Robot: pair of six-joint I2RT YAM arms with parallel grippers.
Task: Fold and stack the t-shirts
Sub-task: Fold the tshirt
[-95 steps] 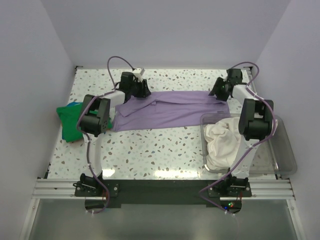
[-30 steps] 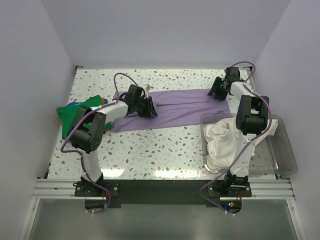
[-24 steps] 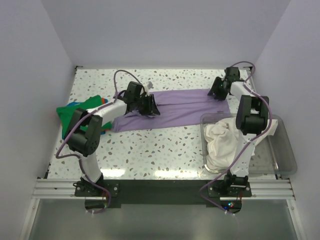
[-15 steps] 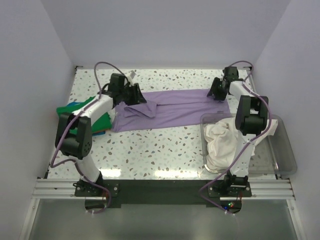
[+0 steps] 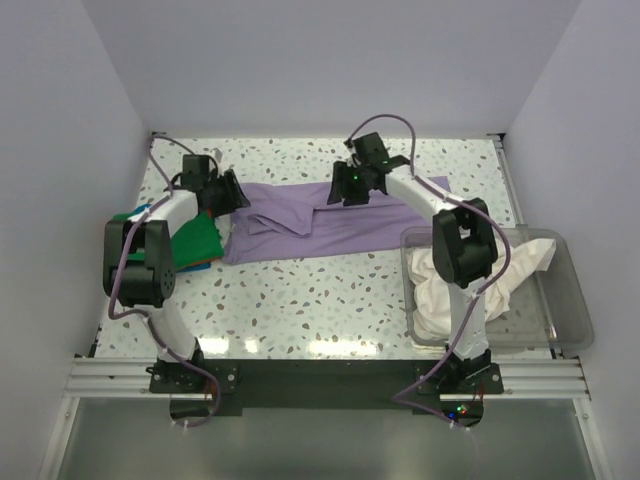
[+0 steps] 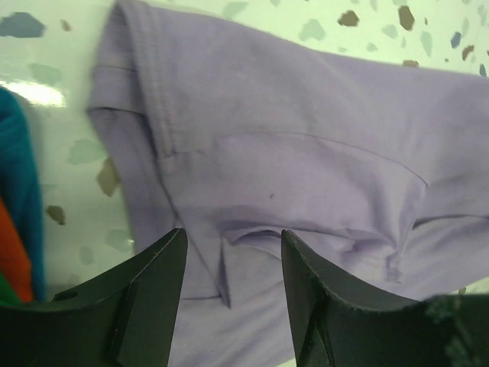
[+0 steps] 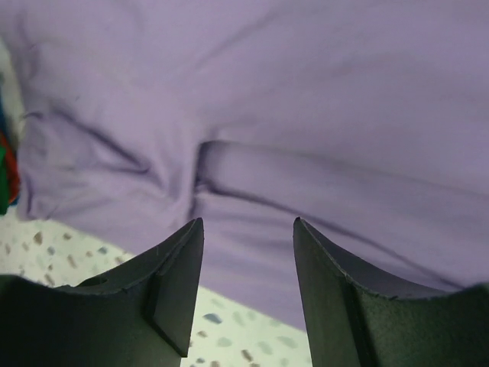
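While the soft lavender purple t-shirt is spread across the far half of the speckled white table, the left gripper is held at its left end and the right gripper over its middle, both with jaws parted and nothing gripped.

The spread t-shirt lies across the tabletop, from centre toward 12 o'clock. A second t-shirt sits at 9 o'clock, just beside its end. At 4 o'clock stands the bin, with a third t-shirt heaped inside.
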